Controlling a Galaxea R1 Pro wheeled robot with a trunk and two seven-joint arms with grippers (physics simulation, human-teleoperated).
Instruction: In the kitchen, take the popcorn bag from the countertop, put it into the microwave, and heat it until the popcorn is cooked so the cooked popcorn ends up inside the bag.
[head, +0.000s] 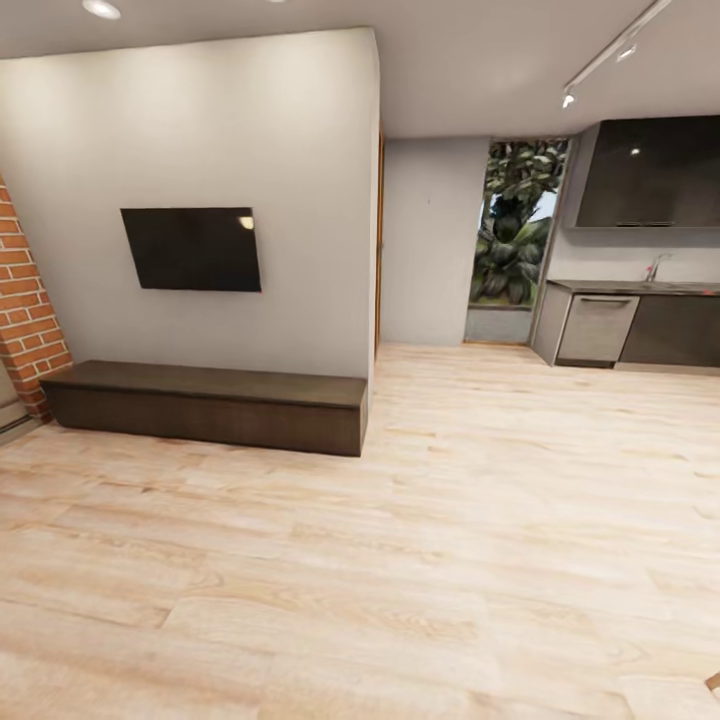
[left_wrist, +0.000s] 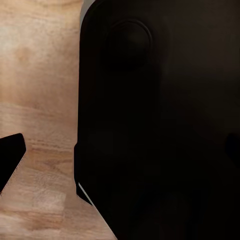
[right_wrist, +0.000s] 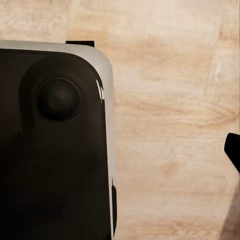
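In the left wrist view a dark fingertip (left_wrist: 10, 160) of the left gripper poked in at about nine o'clock, over pale wood floor (left_wrist: 40, 90); the rest of that claw was out of sight, so whether it stood wide or narrow could not be told. A large glossy black body of the robot (left_wrist: 160, 125), with a round boss near twelve o'clock, covered the frame from the centre out to three o'clock.

In the right wrist view a dark fingertip (right_wrist: 233, 150) of the right gripper showed at three o'clock, above the same light planks (right_wrist: 165, 100); its spread could not be judged either. A black, pale-edged robot casing (right_wrist: 50, 150) with a round knob-like boss sat from nine o'clock toward six.

From the head camera, the wide wood floor (head: 400, 560) ran from six o'clock to the centre. A long dark low bench (head: 210, 405) stood at nine o'clock against a pale grey wall (head: 200, 130) that carried a black screen (head: 192, 249). A strip of red brick (head: 25, 300) edged the far nine o'clock side. At about two o'clock lay the kitchen (head: 640, 260): dark upper cabinets (head: 650, 175), a grey countertop (head: 630, 287) with a small tap, and cabinet fronts below. A window with green foliage (head: 515, 225) stood at one o'clock. The popcorn bag and microwave could not be made out from here.
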